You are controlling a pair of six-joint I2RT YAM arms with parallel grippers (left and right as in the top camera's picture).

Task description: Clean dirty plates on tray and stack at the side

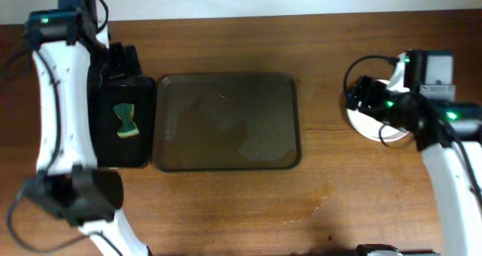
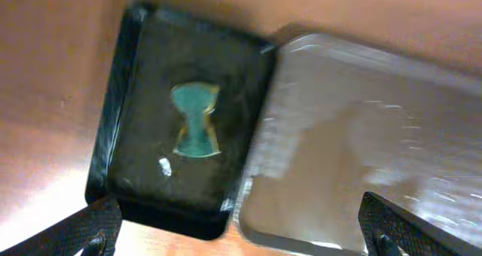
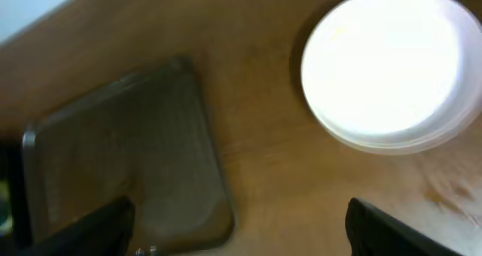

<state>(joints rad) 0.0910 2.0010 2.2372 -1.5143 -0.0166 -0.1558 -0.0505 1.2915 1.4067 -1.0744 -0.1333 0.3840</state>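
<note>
Two empty grippers: the left gripper (image 2: 241, 237) and the right gripper (image 3: 245, 230) each spread their fingers wide. White plates (image 3: 388, 68) sit stacked at three o'clock, well apart from the tray (image 1: 226, 120) at centre.

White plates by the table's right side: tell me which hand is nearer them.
Right. The right hand hangs over the plates' upper-left rim. The left hand is far off across the tray, over the black tray's top end.

Wooden table (image 1: 226, 211) carrying grey-brown tray (image 1: 226, 122); black tray (image 1: 124, 156) just beside its left edge, stacked plates (image 3: 388, 60) well to its right
</note>
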